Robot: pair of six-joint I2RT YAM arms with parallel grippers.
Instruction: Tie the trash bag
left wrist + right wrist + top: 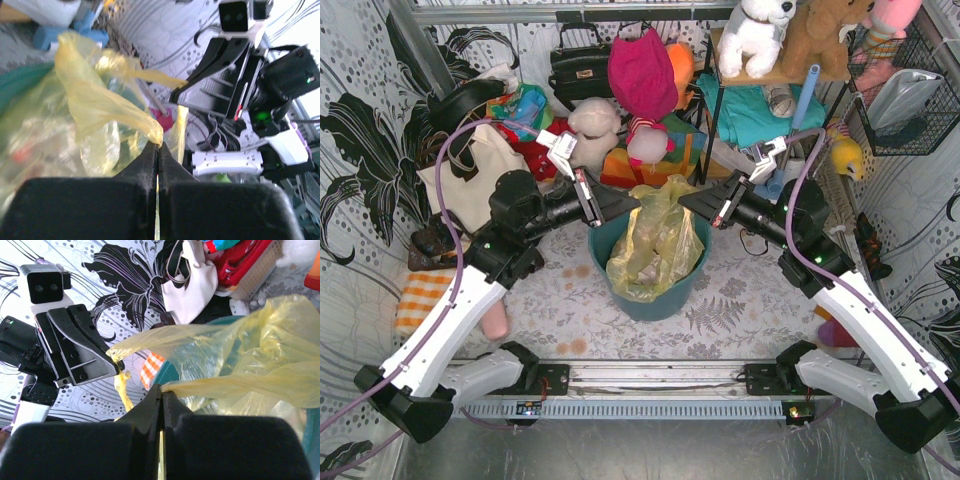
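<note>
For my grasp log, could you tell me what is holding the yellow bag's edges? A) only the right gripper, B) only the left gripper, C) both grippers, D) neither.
C: the left gripper and the right gripper are each shut on a strip of the bag.

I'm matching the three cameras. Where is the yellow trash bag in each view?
Top external: trash bag centre, inside the teal bin.
Left wrist: left half, a strip pinched in the left gripper.
Right wrist: right half, a strip pinched in the right gripper.
Shared landmark: the teal bin's rim, beside the bag in all three.
</note>
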